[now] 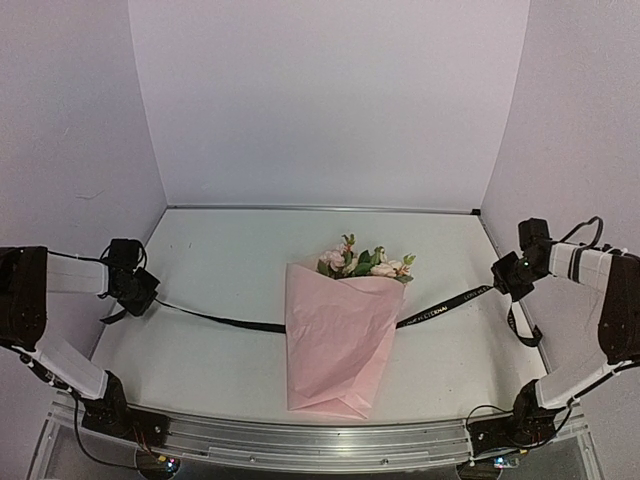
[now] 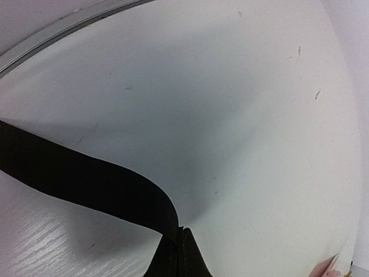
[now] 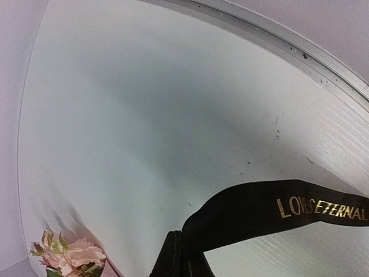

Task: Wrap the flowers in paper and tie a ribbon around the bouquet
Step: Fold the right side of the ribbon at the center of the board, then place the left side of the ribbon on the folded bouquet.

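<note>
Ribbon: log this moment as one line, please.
left gripper: shut on ribbon | right gripper: shut on ribbon | ribbon: stretched between arms, passing under bouquet | bouquet: flat on table, not yet tied

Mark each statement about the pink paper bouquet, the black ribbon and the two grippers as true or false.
1. The black fabric ribbon lies across the top of the pink paper cone bouquet. False: it disappears at the paper's left and right edges and passes beneath it.
2. The left gripper is shut on one ribbon end. True.
3. The right gripper is open and clear of the ribbon. False: it is shut on the other end.
4. The pink and cream blossoms point toward the far wall. True.
5. The ribbon is tied in a bow. False: it is untied and stretched between the grippers.
</note>
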